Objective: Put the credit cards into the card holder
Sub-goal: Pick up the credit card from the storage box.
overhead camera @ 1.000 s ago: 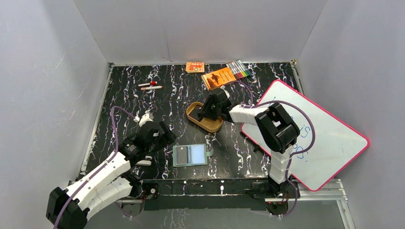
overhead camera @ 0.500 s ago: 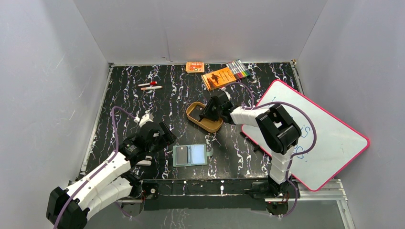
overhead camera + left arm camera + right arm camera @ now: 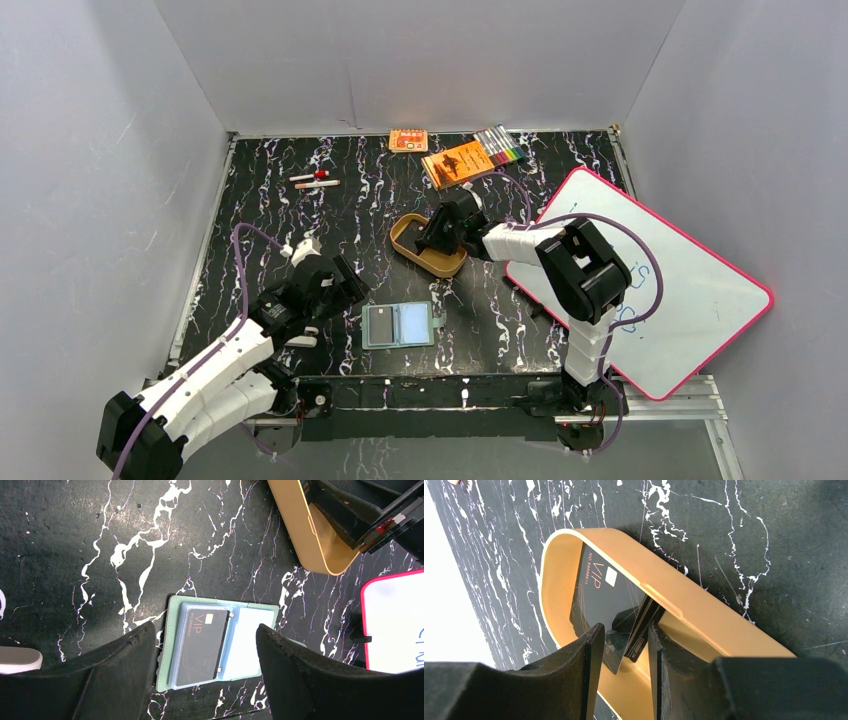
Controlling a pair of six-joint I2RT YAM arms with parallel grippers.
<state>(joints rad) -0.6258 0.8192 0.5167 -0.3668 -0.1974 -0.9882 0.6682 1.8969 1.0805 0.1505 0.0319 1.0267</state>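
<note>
- One credit card [image 3: 642, 630] stands tilted in the tan tray [image 3: 684, 605], between the right gripper's [image 3: 624, 645] narrowed jaws; I cannot tell if it is gripped.
- Perhaps two flat cards [image 3: 596, 587] lie beside it.
- A single pocketed card [image 3: 202, 640] lies in the one open card holder [image 3: 250, 630], below the wide-open left gripper [image 3: 205, 635].

Three plain pale grey panels close the scene in: a back wall [image 3: 430, 60], a left wall [image 3: 100, 160] and a right wall [image 3: 745, 120], each meeting the next in a straight corner. The table [image 3: 270, 225] between them has a black top with white and faintly purple veins, like marble. A silver metal rail [image 3: 665, 396] runs along its near edge. The light is even and soft, and the shadows are weak.
</note>
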